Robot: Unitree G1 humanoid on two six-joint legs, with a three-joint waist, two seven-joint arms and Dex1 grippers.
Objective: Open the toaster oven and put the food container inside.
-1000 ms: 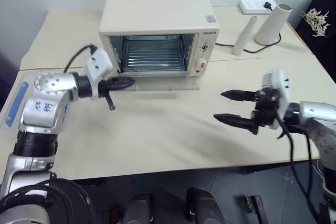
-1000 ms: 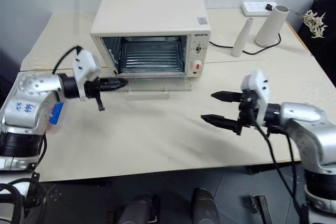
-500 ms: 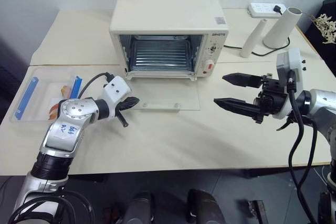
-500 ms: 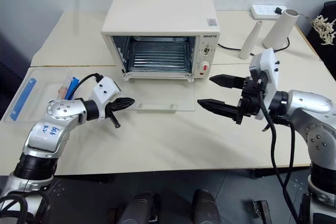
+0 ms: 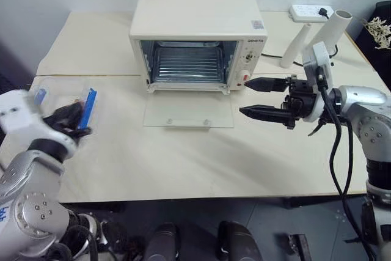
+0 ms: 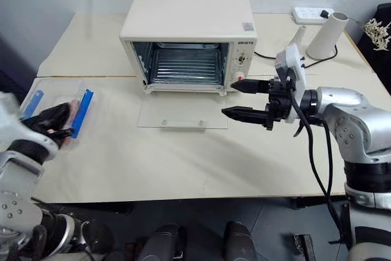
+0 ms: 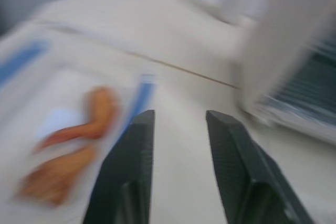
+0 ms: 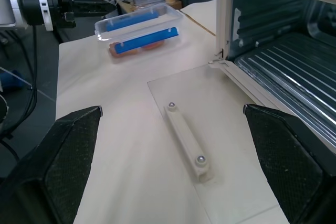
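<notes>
Toaster oven [image 5: 198, 38] door down flat on tabletop [image 5: 183, 157]. Food container [image 6: 58, 105] far left on the tabletop, left gripper [image 7: 178, 124] at its near edge, jaws parted, empty. Right gripper [image 5: 256, 97] jaws released wide beside oven's right front.

Silver arms with white wrist blocks, black cables, apparently textured black jaws.

the left gripper [image 5: 70, 120] is motion-blurred and covers part of the container [image 5: 90, 103], so its contents can't be made out there. in the left wrist view everything is smeared: the food [image 7: 79, 140] reads as orange blobs, the oven [image 7: 294, 72] as a pale shape cut off by the edge. oven knob markings [image 5: 248, 57] are too small to read.
</notes>
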